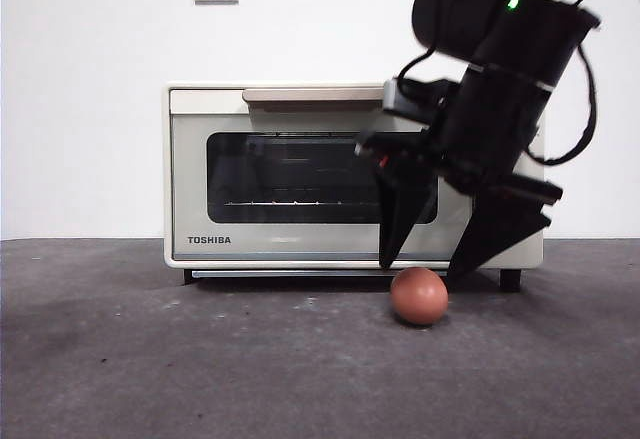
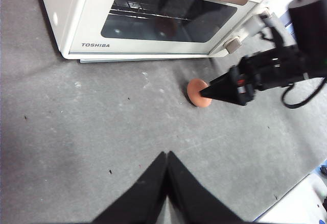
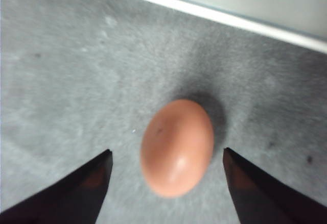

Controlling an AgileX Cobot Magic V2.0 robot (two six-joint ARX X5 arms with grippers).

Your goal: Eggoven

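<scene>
The brand name TOSHIBA is showing in dark capitals on the toaster oven (at the lower corner of its cream door, beneath the glass window); nothing else is reading clearly.

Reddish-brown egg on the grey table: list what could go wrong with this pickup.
1. The smooth reddish-brown egg lies loose between the right gripper's open jaws; an uneven close could roll it away.
2. Squeezing too hard may crack it.
3. The cream TOSHIBA toaster oven has its door shut, while the left gripper is shut and away from the tan handle.
</scene>
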